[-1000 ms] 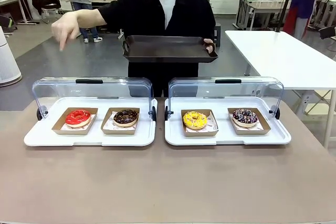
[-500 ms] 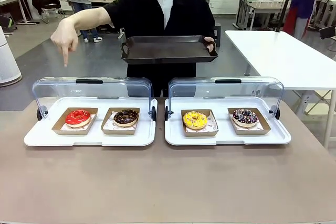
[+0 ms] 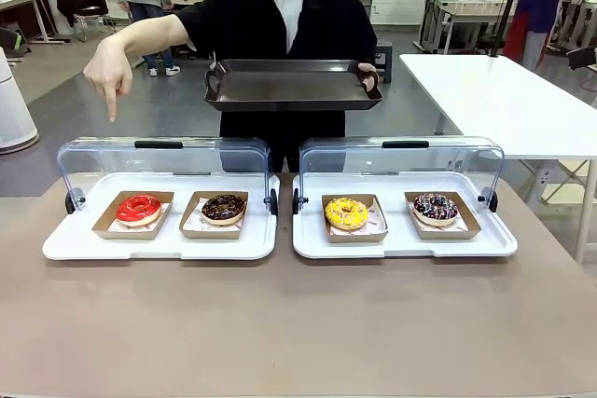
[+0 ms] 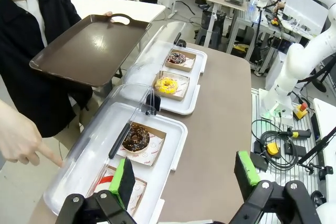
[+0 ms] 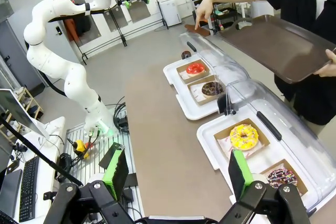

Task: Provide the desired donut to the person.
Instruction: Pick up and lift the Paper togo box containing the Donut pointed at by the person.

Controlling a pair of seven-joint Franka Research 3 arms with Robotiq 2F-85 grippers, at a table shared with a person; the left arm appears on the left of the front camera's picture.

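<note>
The table [image 3: 298,333] carried a left display tray [image 3: 70,247] and a right display tray [image 3: 485,241] side by side, their clear lids raised. Behind it the person [image 3: 252,25] held a dark serving tray [image 3: 294,84] one-handed. The left gripper [image 4: 184,169] and right gripper [image 5: 177,170] each had fingers spread wide, holding nothing. The red donut [image 3: 139,208] sat boxed at the left display tray's outer end. The pointing hand [image 3: 109,72] aimed downward, seemingly at it.

The brown rectangular table [image 3: 298,323] is seen frontally from the robot's side and lengthwise from above either end; it is shared by all.
</note>
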